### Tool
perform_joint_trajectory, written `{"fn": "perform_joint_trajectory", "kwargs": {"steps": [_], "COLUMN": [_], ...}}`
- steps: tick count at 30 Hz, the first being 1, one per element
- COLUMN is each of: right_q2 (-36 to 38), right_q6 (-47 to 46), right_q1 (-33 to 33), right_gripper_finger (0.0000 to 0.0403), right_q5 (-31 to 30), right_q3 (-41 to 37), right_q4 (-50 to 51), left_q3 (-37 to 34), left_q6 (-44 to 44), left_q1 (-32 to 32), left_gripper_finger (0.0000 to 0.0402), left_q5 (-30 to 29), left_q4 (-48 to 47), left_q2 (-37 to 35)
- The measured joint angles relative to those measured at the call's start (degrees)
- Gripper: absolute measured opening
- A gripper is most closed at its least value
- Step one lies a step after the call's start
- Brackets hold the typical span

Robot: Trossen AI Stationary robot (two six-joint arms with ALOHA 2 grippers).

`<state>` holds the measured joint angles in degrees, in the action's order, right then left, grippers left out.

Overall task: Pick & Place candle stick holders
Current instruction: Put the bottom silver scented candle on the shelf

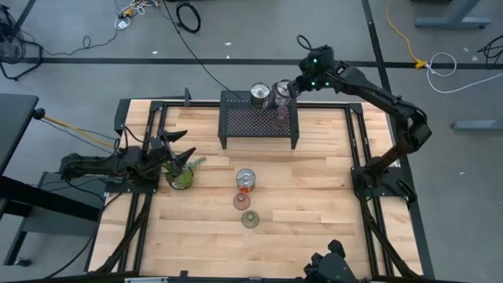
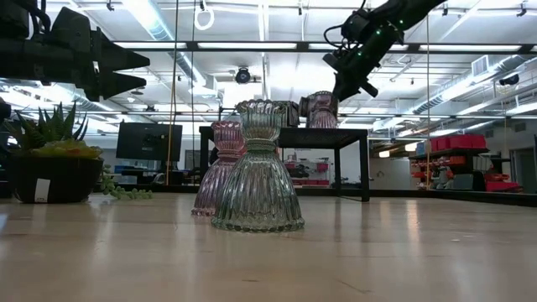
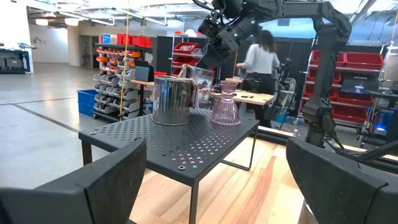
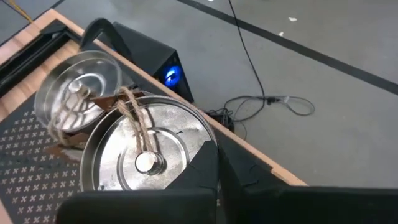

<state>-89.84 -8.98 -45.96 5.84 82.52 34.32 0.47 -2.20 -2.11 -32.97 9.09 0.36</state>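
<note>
Silver tin is what sits directly under my right gripper (image 1: 289, 90) in the high view: a second tin (image 1: 280, 91) at the back right of the black mesh stand (image 1: 259, 126), close beside the first tin (image 1: 258, 96), with a pinkish glass cup (image 1: 281, 116) just nearer the front of the stand. My left gripper (image 1: 174, 149) waits far off by the potted plant (image 1: 181, 176). Three holders remain on the bench (image 1: 314, 189): a tin with an orange-red mark (image 1: 246, 179), a pink cup (image 1: 241, 201) and an olive cup (image 1: 251, 219), in a rough line nearer the bench's front edge.

From the low view, my right gripper (image 2: 357, 63) hangs above and just beside the pieces on the stand (image 2: 285, 134), tilted downward; the olive cup (image 2: 258, 168) and pink cup (image 2: 220, 168) stand upright in front.

From the left wrist view, my left fingers (image 3: 112, 180) are spread wide and empty, looking across at the stand (image 3: 180, 140), a tin (image 3: 171, 99) and the pink cup (image 3: 226, 102).

From the right wrist view, the tin (image 4: 140, 155) stands upright, its closed, knobbed lid facing the camera, string tied at the middle, with my right fingers (image 4: 205, 168) at its rim; the other tin (image 4: 78, 90) is beside it. Whether my shut fingers are clamped on the rim, I cannot tell. I judge the right arm is the one nearer this tin, and its axis is vertical.
</note>
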Motion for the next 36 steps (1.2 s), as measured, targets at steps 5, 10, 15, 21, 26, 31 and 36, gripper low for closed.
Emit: {"fn": "perform_joint_trajectory", "kwargs": {"steps": [5,10,15,21,26,31,36], "right_q2": [0.00,0.00,-0.23,-1.27,-2.17,-2.60,-2.60], "right_q6": [-0.09,-0.05,-0.21,-0.41,-0.07,0.22,0.25], "right_q1": [1.34,1.43,1.53,2.22,2.17,2.17,2.17], "right_gripper_finger": [0.0000,0.0000,0.0000,0.0000,0.0000,0.0000,0.0005], "right_q5": [-0.32,-0.50,-1.85,-1.84,-1.87,-1.94,-1.73], "right_q3": [0.00,0.00,0.00,-0.09,-0.09,-0.03,-0.04], "right_q4": [-0.13,0.03,0.84,0.32,0.04,-0.60,-0.83], "left_q3": [0.00,-0.02,0.00,-0.01,0.00,-0.02,0.00], "left_q6": [-0.02,-0.04,-0.07,-0.07,-0.05,-0.06,-0.04], "left_q1": [0.00,0.00,0.00,0.00,0.02,0.02,0.02], "left_gripper_finger": [0.0385,0.0385,0.0385,0.0385,0.0385,0.0385,0.0385], "left_q5": [0.00,0.02,0.02,0.02,0.02,0.02,0.02], "left_q4": [0.02,0.02,0.02,0.02,0.02,0.02,0.02], "left_q2": [-0.02,-0.02,0.00,-0.01,-0.01,0.00,-0.01]}}
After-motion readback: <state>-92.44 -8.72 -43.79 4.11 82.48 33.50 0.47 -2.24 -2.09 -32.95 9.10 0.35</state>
